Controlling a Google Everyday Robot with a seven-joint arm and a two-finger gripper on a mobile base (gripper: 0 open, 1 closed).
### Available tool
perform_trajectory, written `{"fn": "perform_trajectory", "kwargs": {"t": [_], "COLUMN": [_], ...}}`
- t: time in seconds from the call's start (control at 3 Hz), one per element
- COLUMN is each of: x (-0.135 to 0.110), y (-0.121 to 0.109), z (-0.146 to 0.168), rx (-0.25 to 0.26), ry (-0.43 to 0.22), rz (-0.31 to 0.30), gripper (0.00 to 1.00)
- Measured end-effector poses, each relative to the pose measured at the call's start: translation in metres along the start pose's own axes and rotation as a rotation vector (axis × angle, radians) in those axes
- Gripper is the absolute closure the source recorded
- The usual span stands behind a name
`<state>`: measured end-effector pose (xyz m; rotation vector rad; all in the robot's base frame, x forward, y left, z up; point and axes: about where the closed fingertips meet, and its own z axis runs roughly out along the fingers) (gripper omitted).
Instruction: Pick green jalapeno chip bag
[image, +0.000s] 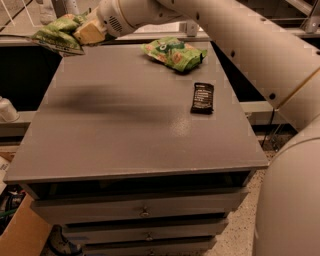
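Note:
My gripper (82, 34) is at the top left, raised well above the grey table (130, 120). It is shut on the green jalapeno chip bag (57, 32), a light-green bag with pale ends that hangs in the air past the table's far left corner. The white arm runs from the upper right along the top of the view to the gripper.
A brighter green chip bag with orange pictures (173, 52) lies at the table's far middle. A black bar (202, 97) lies right of centre. Drawers (145, 210) are under the tabletop. A cardboard box (22, 235) stands at the lower left.

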<state>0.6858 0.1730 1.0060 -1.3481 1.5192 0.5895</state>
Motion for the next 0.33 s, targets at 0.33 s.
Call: {"fn": "perform_trajectory", "kwargs": {"t": [0.33], "x": [0.0], "y": [0.0001], "z": [0.0001], "rx": [0.0], "ry": [0.0], "rz": [0.0], "gripper": [1.0]}}
